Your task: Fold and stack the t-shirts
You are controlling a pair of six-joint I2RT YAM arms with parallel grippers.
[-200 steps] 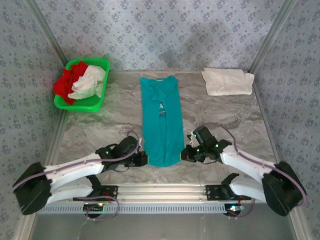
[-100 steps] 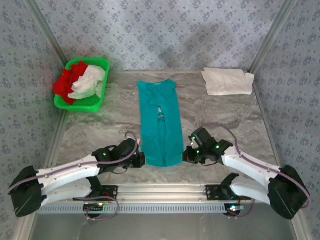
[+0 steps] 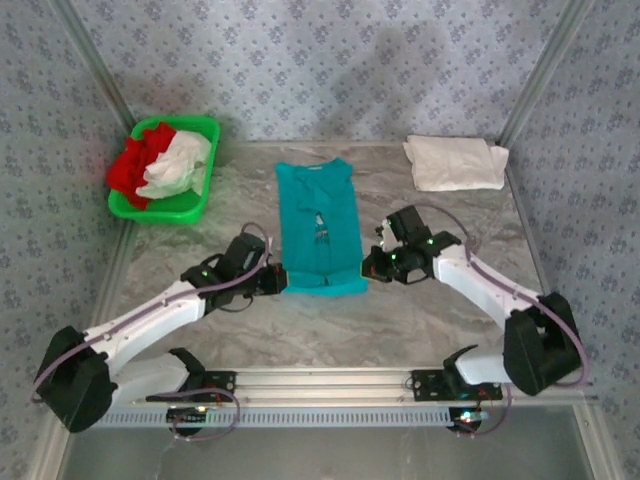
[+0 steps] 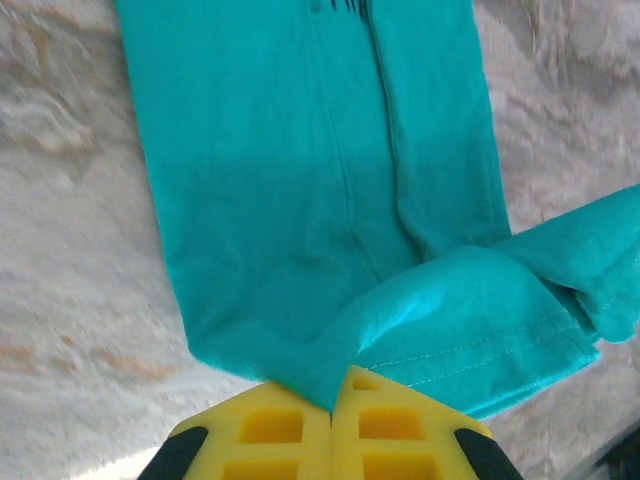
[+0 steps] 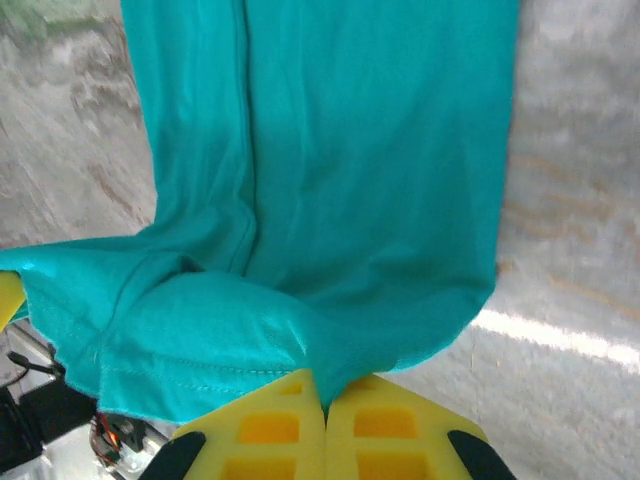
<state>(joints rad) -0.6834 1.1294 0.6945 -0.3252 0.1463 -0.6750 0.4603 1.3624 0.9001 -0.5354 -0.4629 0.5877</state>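
**Both pincers clamped on teal shirt hem, hem doubled up over the body**

- Teal cloth t-shirt (image 3: pixel 319 225): centre of the grey marbled surface (image 3: pixel 200 250), narrow strip, collar at the far end, sleeves tucked in. Near end is folded back on itself, stitched hem off the surface and sagging between the two arms.
- Left pincer (image 3: pixel 272 281): at the shirt's near left corner. In the left wrist view, the yellow fingers (image 4: pixel 270 425) are pressed together with the teal corner (image 4: pixel 300 150) nipped in the seam between them. Closed on cloth.
- Right pincer (image 3: pixel 372 265): at the near right corner, roughly level with the left one. In the right wrist view, same picture: yellow fingers (image 5: pixel 265 425) together, teal fabric (image 5: pixel 350 130) coming straight out of the join. Closed on cloth.
- The lifted flap overlaps the shirt's lower part; the rest lies flat, with one long crease down the middle.
- Folded white cloth shirt (image 3: pixel 455 163): far right corner, flat, well apart from the teal one.
- Green plastic basket (image 3: pixel 195 205): far left corner, holding a crumpled red cloth shirt (image 3: pixel 135 160) and a crumpled white cloth shirt (image 3: pixel 180 165), red on the left, white heaped beside it.
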